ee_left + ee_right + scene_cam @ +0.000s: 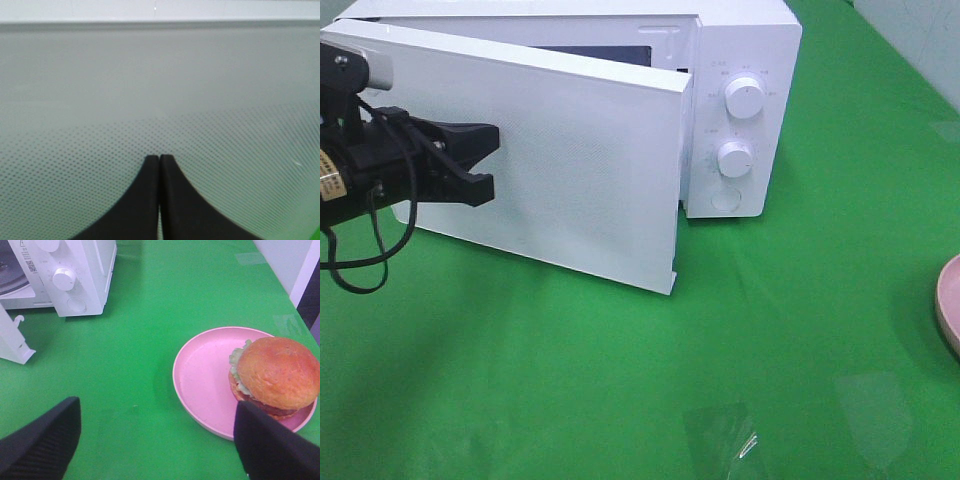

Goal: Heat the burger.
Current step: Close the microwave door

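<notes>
Bench: we saw a green bench [620, 380] carrying everything, with the microwave [745, 110] as our landmark at its far side.
Right hand: our right hand [155, 440] hung with its fingers [40, 445] spread wide, gripping nothing, above the green surface in front of the microwave's dial side.
Plate: the pink plate [205, 385] lay near that hand, well apart from the microwave, on its dial side.
Burger: the burger [275, 375] sat on the plate, toward the rim away from the microwave.
Left hand: our left hand [485, 160] was pinched closed and empty, its tips against the outer face of the microwave door [580, 190].
Door: it stood swung partly open.
Dials: two white dials [742, 100] sat one above the other on the microwave's panel.
</notes>
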You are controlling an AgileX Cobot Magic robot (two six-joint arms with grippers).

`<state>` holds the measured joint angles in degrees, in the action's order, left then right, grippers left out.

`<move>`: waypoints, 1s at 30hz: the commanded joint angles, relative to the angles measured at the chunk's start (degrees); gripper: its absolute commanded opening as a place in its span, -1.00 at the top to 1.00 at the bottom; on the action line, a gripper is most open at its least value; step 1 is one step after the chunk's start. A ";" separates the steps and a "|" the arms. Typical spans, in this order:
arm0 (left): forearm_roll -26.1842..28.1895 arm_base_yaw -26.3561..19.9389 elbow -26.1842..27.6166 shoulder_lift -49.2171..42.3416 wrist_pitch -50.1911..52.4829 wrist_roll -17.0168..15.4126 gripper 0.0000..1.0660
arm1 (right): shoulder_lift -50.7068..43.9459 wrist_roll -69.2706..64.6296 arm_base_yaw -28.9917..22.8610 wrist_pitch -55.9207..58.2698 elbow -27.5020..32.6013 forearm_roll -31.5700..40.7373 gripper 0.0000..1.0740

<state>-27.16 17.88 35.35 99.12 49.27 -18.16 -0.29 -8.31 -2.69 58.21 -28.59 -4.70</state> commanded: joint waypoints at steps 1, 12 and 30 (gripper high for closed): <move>2.58 1.78 2.12 1.55 0.06 0.34 1.00 | -1.38 0.57 0.46 -0.92 0.11 -0.06 -0.42; 12.83 7.33 9.22 7.28 -2.98 4.76 1.00 | -1.38 0.57 0.46 -0.92 0.11 -0.06 -0.42; 24.24 14.27 23.89 15.76 -9.40 12.03 1.00 | -1.38 0.57 0.46 -0.92 0.11 -0.06 -0.42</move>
<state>-7.73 32.54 55.98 113.90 39.94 -6.36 -0.29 -8.31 -2.69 58.21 -28.59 -4.70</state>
